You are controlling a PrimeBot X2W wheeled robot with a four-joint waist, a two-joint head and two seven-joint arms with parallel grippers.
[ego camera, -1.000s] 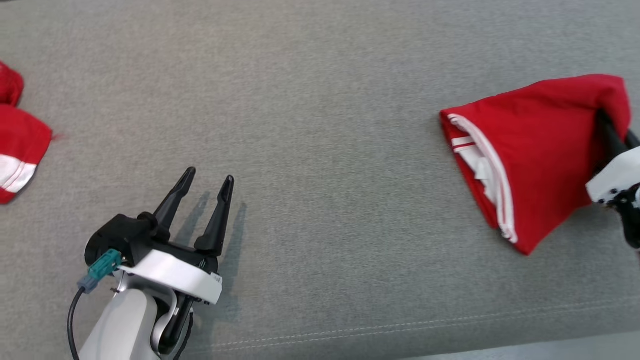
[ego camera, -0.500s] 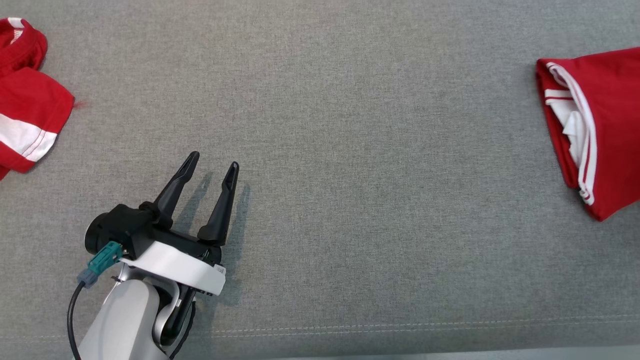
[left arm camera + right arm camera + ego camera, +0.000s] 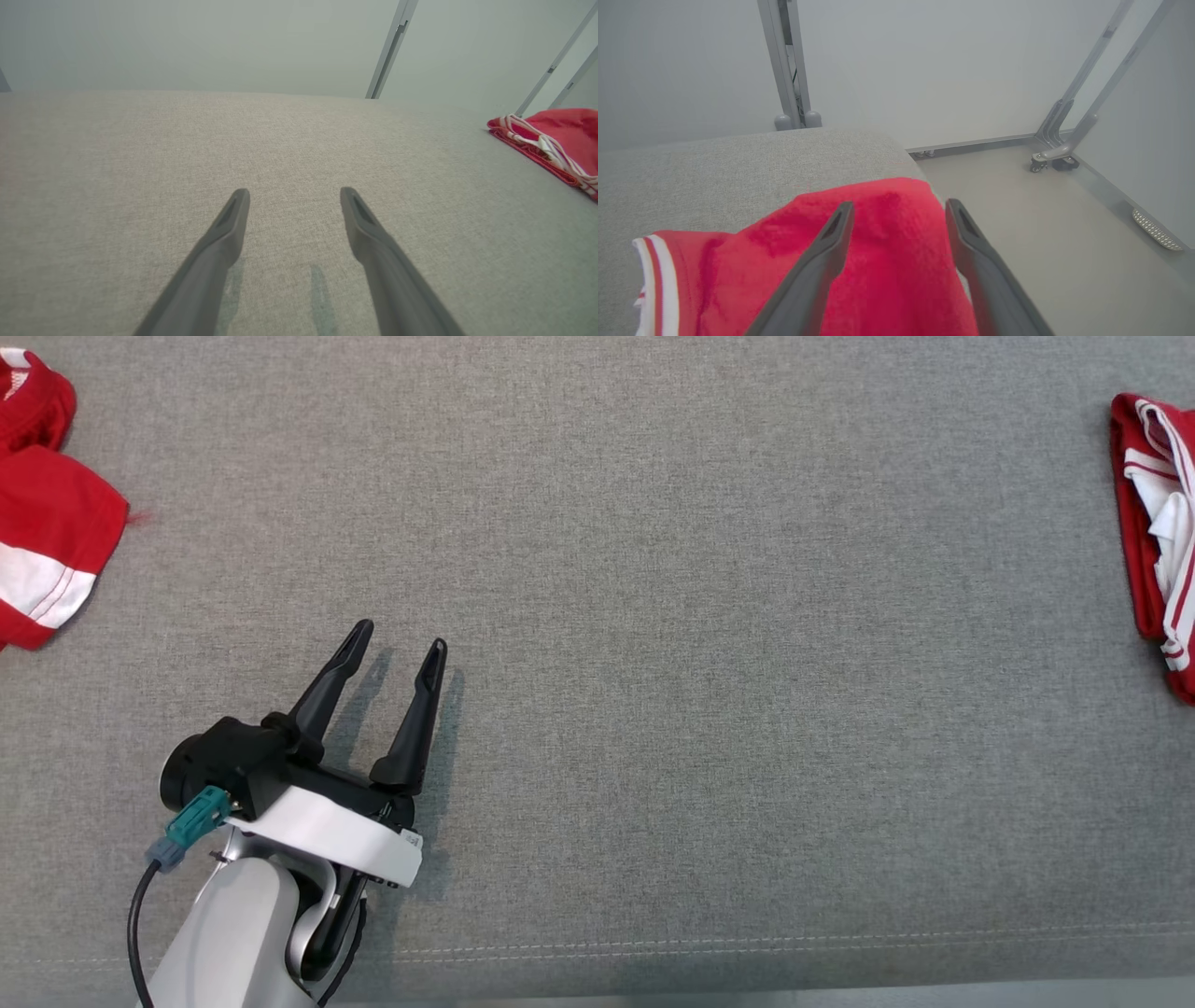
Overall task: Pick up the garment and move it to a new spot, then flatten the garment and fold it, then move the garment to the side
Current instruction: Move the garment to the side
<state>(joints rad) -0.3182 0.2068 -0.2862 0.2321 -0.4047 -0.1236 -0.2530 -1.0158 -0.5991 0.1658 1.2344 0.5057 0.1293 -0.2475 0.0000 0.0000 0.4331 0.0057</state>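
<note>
The folded red garment point(image 3: 1134, 560) with white trim lies on the grey cushion point(image 3: 653, 569), at the far right edge of the head view. It also shows at the right of the left wrist view as a low red bundle point(image 3: 560, 126). My right gripper point(image 3: 899, 204) is open just above the garment point(image 3: 896, 261), close to the cushion's right end. Its fingers are spread with red cloth below and between them. My left gripper point(image 3: 400, 639) rests open and empty over bare cushion at the lower left, with its fingers point(image 3: 224, 242) pointing across the surface.
Another red garment point(image 3: 47, 551) with a white band lies crumpled at the far left edge. The cushion's front seam point(image 3: 747, 947) runs along the bottom. Beyond its right end are the floor point(image 3: 1041, 224) and metal frame legs point(image 3: 1059, 149).
My right gripper has opened and let go of the garment, which was lifted in a peak and now lies low. The head view has shifted a little, and the garment has been moved over to the right edge. The left arm has not moved.
</note>
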